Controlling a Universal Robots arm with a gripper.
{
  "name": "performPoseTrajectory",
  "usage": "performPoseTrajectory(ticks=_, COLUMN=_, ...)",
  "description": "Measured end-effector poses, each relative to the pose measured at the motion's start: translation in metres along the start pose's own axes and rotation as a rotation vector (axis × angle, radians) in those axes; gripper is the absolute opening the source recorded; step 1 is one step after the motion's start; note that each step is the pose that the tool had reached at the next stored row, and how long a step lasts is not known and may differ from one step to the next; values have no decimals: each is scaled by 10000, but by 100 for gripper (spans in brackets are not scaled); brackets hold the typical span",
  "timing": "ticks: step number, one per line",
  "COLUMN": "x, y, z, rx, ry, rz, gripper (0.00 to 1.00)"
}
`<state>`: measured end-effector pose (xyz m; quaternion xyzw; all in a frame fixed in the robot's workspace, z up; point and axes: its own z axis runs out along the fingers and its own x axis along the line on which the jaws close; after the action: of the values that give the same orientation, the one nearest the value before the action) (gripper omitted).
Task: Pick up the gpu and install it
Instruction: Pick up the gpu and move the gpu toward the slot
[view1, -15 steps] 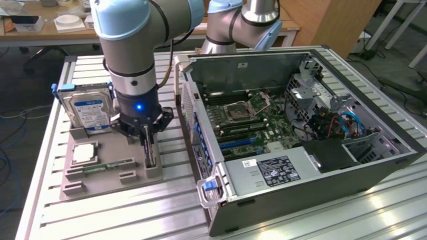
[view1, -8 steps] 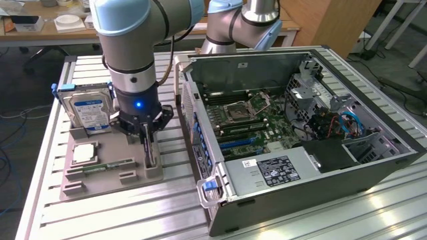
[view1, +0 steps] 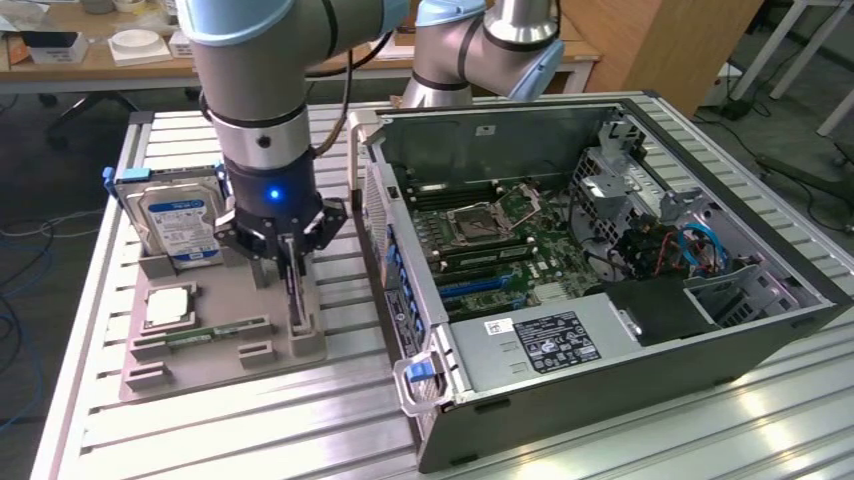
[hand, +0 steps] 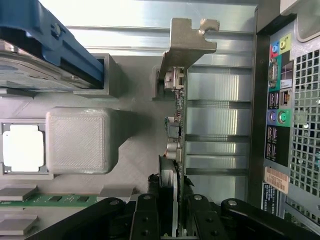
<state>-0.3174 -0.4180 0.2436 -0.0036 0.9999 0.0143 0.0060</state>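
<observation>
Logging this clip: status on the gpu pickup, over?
Gripper low at gpu, card upright in grey holder. Open case beside. Hard drive stands apart.

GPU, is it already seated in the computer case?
No, the gpu stands on edge in the gray tray, outside the computer case.

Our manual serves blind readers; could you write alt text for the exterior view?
A robot arm's gripper is at the gpu, which stands on edge in a gray holder on a table. A hard drive stands in the holder at the exterior view's left; an open computer case lies at its right.
</observation>
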Motion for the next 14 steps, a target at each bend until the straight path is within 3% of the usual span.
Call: performPoseTrajectory(ticks=14, x=-3, y=7, z=-234, rx=-2, ry=-1, rz=1, gripper=27)
